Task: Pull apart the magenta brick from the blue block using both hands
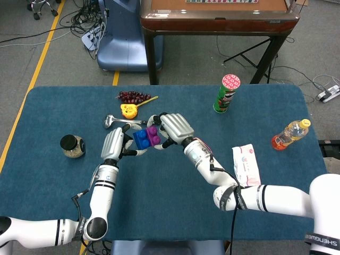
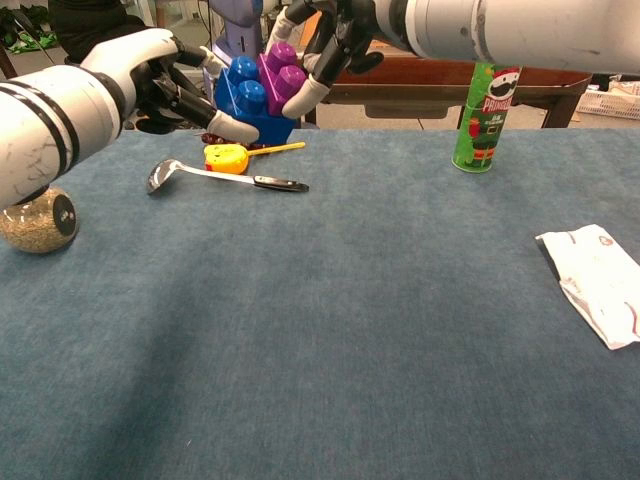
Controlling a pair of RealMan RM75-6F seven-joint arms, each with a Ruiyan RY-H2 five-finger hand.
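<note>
Magenta brick [image 2: 285, 78] and blue block [image 2: 246, 100] sit pressed together, held up off the bench [image 2: 350, 330] between the two hands — both are glossy moulded plastic with round studs on top. The left hand [image 2: 160, 85] grips the blue block from the left, its pale fingers curled under and around the block's near edge. The right hand [image 2: 335, 40] comes in from the right and closes on the magenta brick, fingers wrapped over its far and right faces. In the head view the joined pair [image 1: 147, 138] hangs over the left-centre of the bench, between both wrists.

On the blue, felt-like bench cloth below lie a metal ladle [image 2: 215, 176] with a dark handle, a yellow toy with a thin stick handle just beyond it, and a bunch of dark grapes [image 1: 133, 96] further off. A round glass jar [image 2: 35, 218] stands at the near left, a green crisp tube [image 2: 484, 110] at the far right, a crinkled white packet [image 2: 600, 280] and an orange drink bottle [image 1: 288, 135] further right.
</note>
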